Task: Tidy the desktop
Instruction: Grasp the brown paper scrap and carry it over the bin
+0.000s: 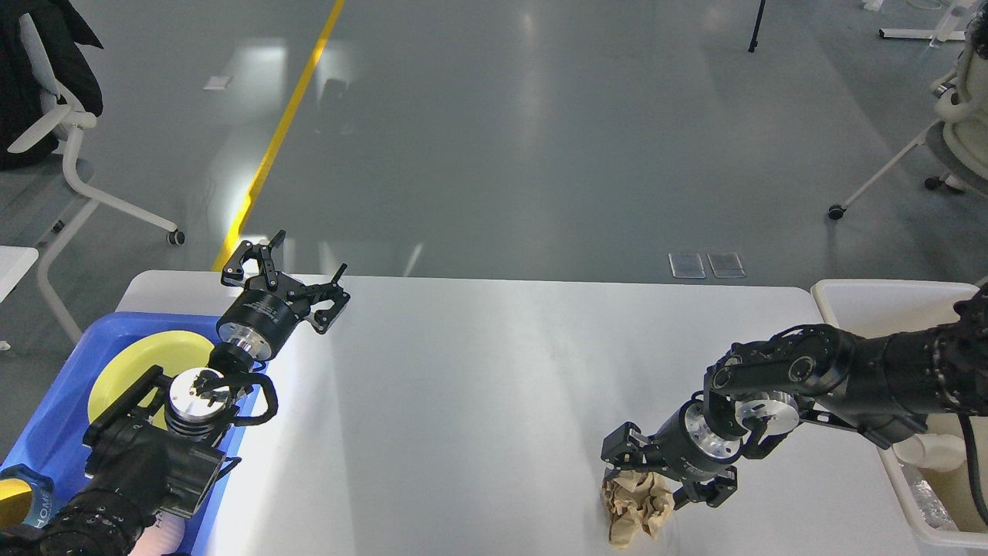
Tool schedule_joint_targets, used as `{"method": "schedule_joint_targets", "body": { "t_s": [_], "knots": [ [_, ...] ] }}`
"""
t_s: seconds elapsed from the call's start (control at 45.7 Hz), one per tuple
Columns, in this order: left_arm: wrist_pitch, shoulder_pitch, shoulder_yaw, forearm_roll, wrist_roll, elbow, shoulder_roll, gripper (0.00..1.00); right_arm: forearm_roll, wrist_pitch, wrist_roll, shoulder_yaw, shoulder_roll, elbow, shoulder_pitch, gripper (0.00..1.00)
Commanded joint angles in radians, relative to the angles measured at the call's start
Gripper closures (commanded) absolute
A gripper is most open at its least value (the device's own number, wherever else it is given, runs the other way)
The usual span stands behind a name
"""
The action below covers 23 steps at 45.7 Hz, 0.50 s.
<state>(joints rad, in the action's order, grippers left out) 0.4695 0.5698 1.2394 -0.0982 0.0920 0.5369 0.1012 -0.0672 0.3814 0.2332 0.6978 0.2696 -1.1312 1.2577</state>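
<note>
Left arm (46, 506), at seven o'clock: white letters "HOM" — cut off, partly hidden.
Elsewhere: no text legible — grippers' markings too small.

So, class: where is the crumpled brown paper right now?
In the head view, the crumpled brown paper lies on the desktop near its front right edge, directly under the open right gripper.

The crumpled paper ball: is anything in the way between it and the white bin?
Nothing visible lies on the desktop between the crumpled paper ball and the cream-white bin to its right. Only the robot's own right arm crosses that stretch, with its open right hand at the ball already.
</note>
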Motion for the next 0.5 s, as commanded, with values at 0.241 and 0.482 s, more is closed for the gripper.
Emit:
{"method": "schedule_joint_targets", "body": {
  "t_s": [0.241,0.482],
  "knots": [
    [0.000,0.001,0.000,0.000,0.000,0.000,0.000,0.03,-0.034,0.013,-0.133,-0.027,-0.009,0.045,-0.057,0.72],
    [0.000,-0.001,0.000,0.000,0.000,0.000,0.000,0.03,-0.083,0.005,-0.133,-0.046,-0.009,0.053,-0.057,1.00]
  ]
}}
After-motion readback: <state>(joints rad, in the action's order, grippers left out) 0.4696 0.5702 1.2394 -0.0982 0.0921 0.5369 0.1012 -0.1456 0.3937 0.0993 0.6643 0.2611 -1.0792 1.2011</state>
